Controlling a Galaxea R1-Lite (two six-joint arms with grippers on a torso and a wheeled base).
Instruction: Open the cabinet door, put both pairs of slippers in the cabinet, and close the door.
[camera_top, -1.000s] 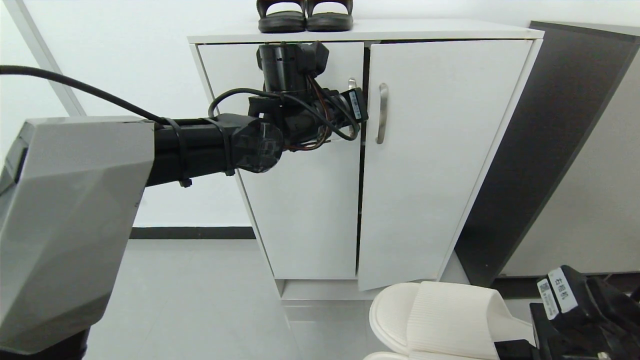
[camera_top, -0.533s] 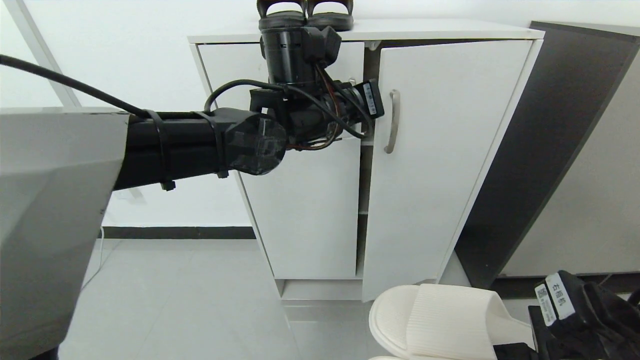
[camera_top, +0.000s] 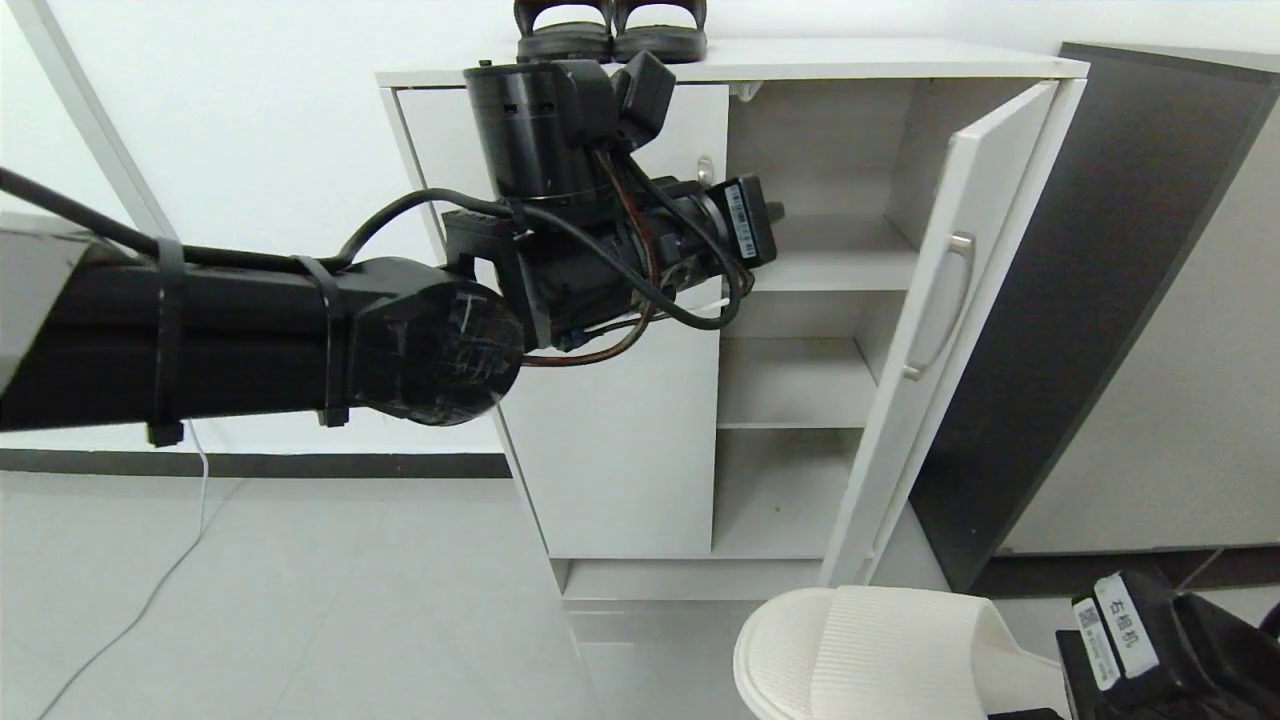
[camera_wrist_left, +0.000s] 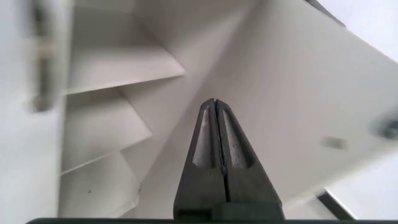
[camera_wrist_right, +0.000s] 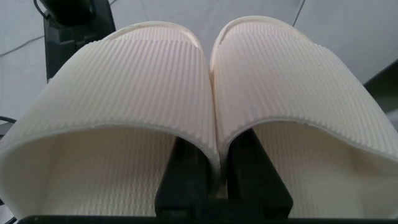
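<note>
- My left tool (camera_wrist_left: 215, 107) is pinched fully closed with nothing between its fingers. It hangs in front of the open half of the white two-door wooden cabinet (camera_top: 850, 60), pointing towards the shelves. In the head view its tips poke out just past my own wrist.
- The cabinet's right-hand door (camera_top: 960, 300) stands swung wide, and its metal bar handle (camera_top: 940, 310) is seen almost edge-on. The left-hand door (camera_top: 610, 450) is closed, with its upper part hidden behind my left arm. Its handle is a blur in the left wrist view.
- White shelves (camera_top: 800, 385) show inside the open half.
- My right tool (camera_wrist_right: 219, 180) is clamped on the pair of cream ribbed slide slippers (camera_wrist_right: 143, 87), squeezing their two inner walls together. Its fingertips are buried between them. The pair is held low in front of the cabinet, well apart from it, and the head view's bottom edge cuts it off.
- A pair of black strapped sandals (camera_top: 610, 35) sits on the cabinet top, with the far ends cut off by the upper edge.
</note>
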